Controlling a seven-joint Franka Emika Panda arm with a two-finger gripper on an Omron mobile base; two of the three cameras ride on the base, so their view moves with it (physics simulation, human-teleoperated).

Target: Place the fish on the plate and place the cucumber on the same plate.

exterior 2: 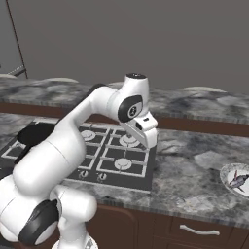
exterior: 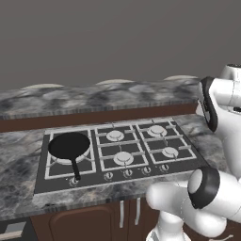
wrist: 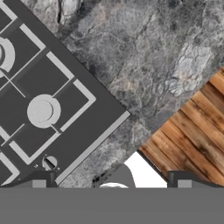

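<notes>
At the right edge of the right base view, a small cream plate (exterior 2: pixel 228 171) sits on the marble counter. The grey fish (exterior 2: pixel 238 181) lies on it. The cucumber is out of view. My gripper (exterior 2: pixel 150 142) hangs over the right end of the stove, well to the left of the plate and pointing down. In the hand view its two dark fingertips (wrist: pixel 39 181) stand far apart, so the gripper (wrist: pixel 111 183) is open with nothing between them. Below it lie the stove's corner and bare counter.
A black long-handled frying pan (exterior: pixel 69 145) rests on the burner at the left end of the gas stove (exterior: pixel 122 150). A raised marble ledge (exterior: pixel 94 96) runs behind the stove. Past the counter's front edge is wooden floor (wrist: pixel 197 131).
</notes>
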